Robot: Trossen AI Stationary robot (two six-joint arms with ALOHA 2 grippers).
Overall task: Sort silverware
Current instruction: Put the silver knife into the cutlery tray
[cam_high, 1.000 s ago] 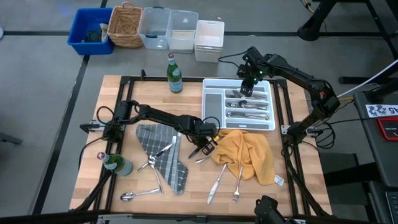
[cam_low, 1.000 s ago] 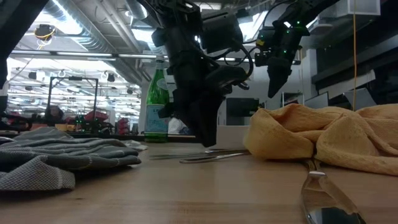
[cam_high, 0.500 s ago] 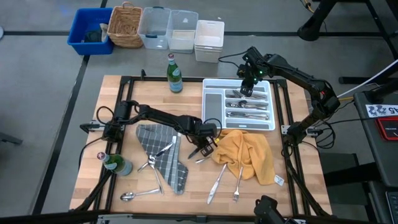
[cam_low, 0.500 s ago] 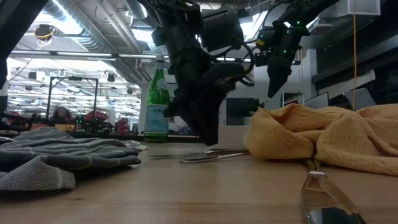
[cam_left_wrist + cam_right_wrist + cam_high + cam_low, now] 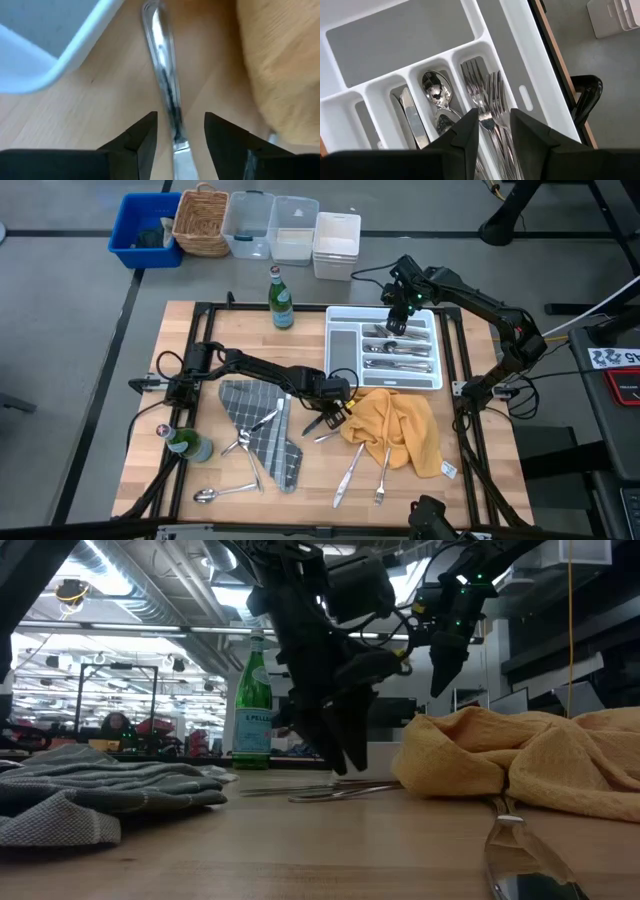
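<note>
Silverware lies scattered on the wooden table, and more fills the white tray (image 5: pixel 344 350) at the far right. My left gripper (image 5: pixel 327 420) is open, low over the table beside the yellow cloth (image 5: pixel 400 425). Its fingers (image 5: pixel 145 135) stand on either side of one slim silver piece (image 5: pixel 165 95) that lies flat on the wood; no touch shows. My right gripper (image 5: pixel 395 320) hangs open above the tray, over the forks (image 5: pixel 490 97) and spoons (image 5: pixel 436 90), with nothing between its fingers. Other pieces (image 5: pixel 350 470) lie near the front edge.
A grey chequered cloth (image 5: pixel 262 425) with forks on it lies at the left. Green bottles stand at the far edge (image 5: pixel 281 298) and near left (image 5: pixel 186 444). A loose spoon (image 5: pixel 215 494) lies in front. Bins and a basket (image 5: pixel 250 225) stand beyond the table.
My left gripper has stayed over the same spot, has rolled its wrist a little, and has opened: in the low view its fingertips now stand apart above the piece on the table. The silverware has not moved.
</note>
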